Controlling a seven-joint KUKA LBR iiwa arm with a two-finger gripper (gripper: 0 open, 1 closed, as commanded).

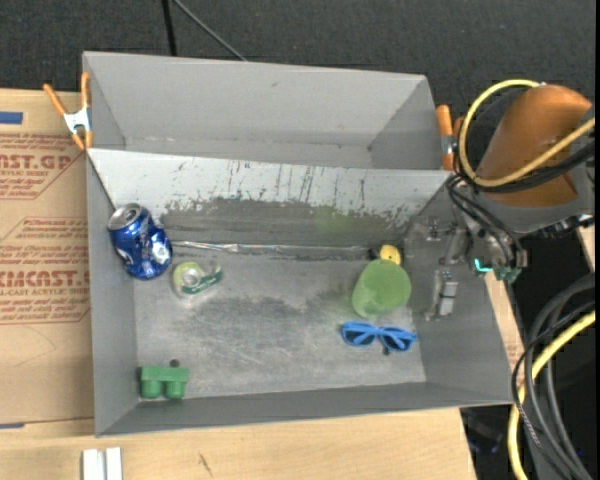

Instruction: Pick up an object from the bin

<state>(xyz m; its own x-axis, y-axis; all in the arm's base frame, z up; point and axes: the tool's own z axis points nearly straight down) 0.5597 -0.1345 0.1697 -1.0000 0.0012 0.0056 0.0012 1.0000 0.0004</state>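
Just right of the cup (382, 289) hangs the gripper (442, 294), released or clenched I cannot tell; glasses (378, 336) lie just beneath the cup.

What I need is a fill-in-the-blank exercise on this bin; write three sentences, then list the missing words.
1. The dented drink can by the left wall of the bin is ___ in colour.
2. The blue thing lying just in front of the round green thing is a pair of ___.
3. The tool hangs at the bin's ___ side, beside the round green thing.
Missing words: blue; sunglasses; right.
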